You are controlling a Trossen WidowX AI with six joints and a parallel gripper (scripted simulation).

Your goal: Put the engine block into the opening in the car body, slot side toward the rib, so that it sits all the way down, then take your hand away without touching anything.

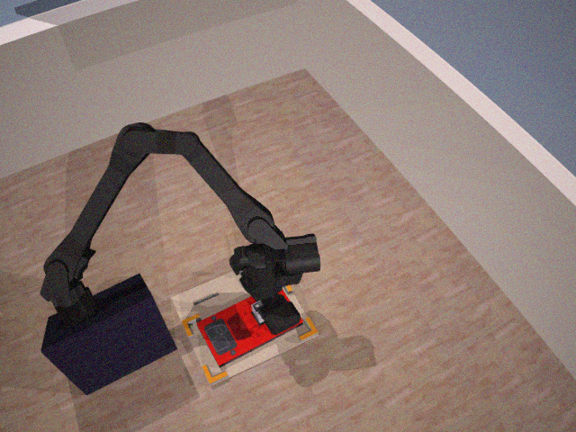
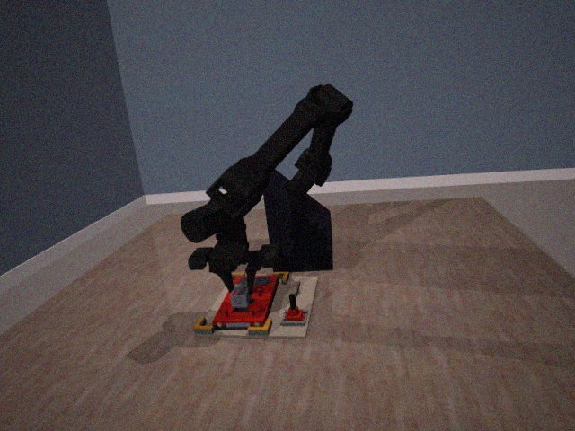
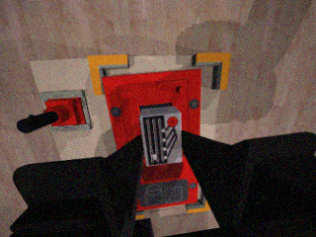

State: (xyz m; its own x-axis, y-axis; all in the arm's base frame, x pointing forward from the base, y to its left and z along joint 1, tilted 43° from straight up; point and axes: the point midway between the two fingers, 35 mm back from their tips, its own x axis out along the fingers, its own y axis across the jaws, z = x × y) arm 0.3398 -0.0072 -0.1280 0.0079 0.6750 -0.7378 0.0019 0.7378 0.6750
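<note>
The engine block (image 3: 160, 135), a small grey box with dark parallel grooves and a red dot on its upper face, sits between the two black fingers of the gripper (image 3: 162, 148), which is partly closed and clamped on its sides. It hangs directly over the red car body (image 3: 120, 94), a flat rectangular plate with dark screw heads and a rectangular recess beneath the block. The body rests on a pale board (image 3: 49, 71) framed by orange corner brackets (image 3: 106, 64). Beside it, a grey-rimmed red socket (image 3: 66, 110) carries a black lever (image 3: 35, 120). Wood-grain flooring (image 1: 395, 279) surrounds the board, with the arm's dark boxy base (image 1: 106, 332) nearby.
</note>
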